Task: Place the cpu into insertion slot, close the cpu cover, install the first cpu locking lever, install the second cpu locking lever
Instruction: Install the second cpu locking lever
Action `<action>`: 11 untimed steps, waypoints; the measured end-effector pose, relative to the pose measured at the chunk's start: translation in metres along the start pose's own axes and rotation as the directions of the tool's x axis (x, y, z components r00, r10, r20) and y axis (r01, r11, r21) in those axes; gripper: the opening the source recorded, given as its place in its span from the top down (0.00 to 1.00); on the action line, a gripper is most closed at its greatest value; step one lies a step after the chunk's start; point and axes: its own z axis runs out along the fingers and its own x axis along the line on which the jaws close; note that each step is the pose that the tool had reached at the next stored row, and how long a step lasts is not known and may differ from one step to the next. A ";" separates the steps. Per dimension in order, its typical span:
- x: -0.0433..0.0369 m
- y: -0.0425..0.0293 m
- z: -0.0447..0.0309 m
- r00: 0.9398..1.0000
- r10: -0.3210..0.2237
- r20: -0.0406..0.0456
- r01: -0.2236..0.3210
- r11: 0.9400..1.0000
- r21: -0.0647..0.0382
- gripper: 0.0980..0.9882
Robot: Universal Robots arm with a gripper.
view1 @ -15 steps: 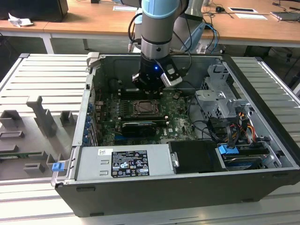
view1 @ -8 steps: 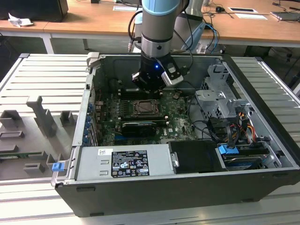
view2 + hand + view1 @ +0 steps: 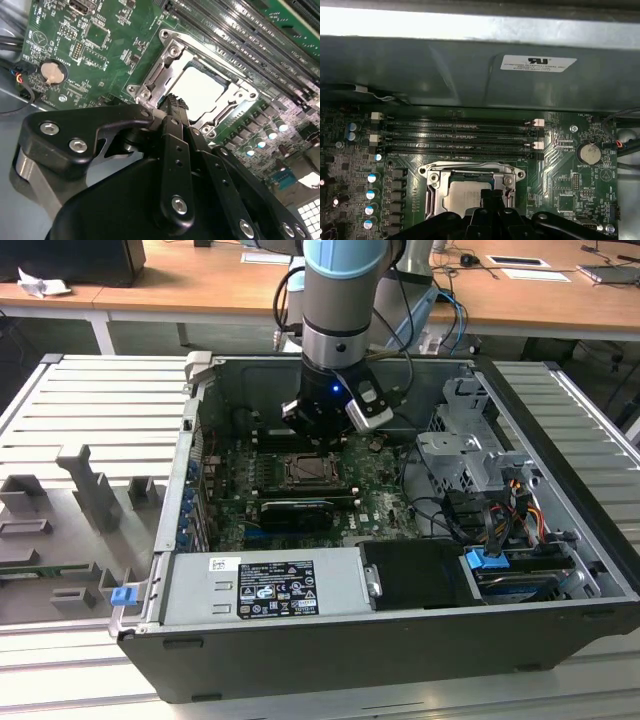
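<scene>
Fingertips of the gripper are sitting pressed together, nothing between them, right at the near edge of the cpu cover. The cover is lying flat over the insertion slot, and the cpu is showing pale through its window, just ahead of the tips, seated in the socket. In the exterior view the gripper is hanging straight down from the arm, inside the open computer case, directly above the socket. Just beyond the cover, in both wrist views, the long black memory slots are running in parallel rows across the green motherboard. A round coin battery is lying off to one side of the slot. Farther still, the grey case wall is standing behind the board, carrying a white label.
</scene>
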 end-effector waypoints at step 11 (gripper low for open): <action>0.0000 -0.0066 -0.0143 1.000 0.000 0.000 0.000 1.000 0.000 0.99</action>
